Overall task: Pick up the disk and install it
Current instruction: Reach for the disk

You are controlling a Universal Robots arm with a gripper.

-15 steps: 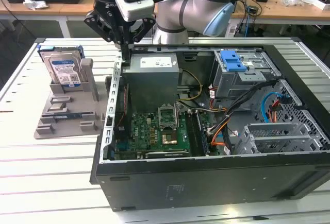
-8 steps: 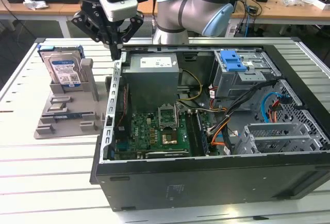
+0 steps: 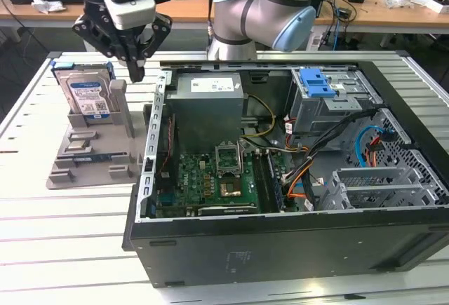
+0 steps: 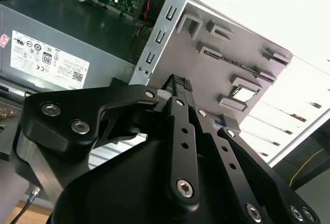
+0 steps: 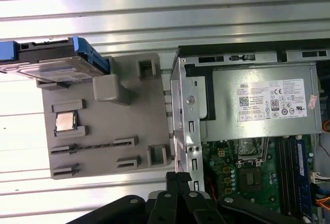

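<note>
Hanging from the arm [image 3: 263, 10], your jaws are pressed together with nothing between them. In the exterior view they hover above the seam where the grey holder [image 3: 91, 158] meets the open computer case [image 3: 280, 249]. In both wrist views you see the black fingers [image 4: 180, 110] [image 5: 178, 183] lying side by side over the case's metal side wall.

You will find the disk [image 3: 85, 95] well clear of the jaws. It stands on edge in a slot at the far corner of the holder, toward the exterior view's left, with its blue bracket around it and its label facing the camera. In the first wrist view the disk [image 5: 51, 62] sits at the corner of the holder [image 5: 103, 131], apart from the case.

Inside the case you can see the grey power supply [image 3: 209, 102] nearest the holder, the green motherboard [image 3: 217, 179] beside it, and a drive cage with a blue latch [image 3: 316, 80] toward the exterior view's right. Holder and case both rest on the slatted metal bench [image 3: 70, 249].
</note>
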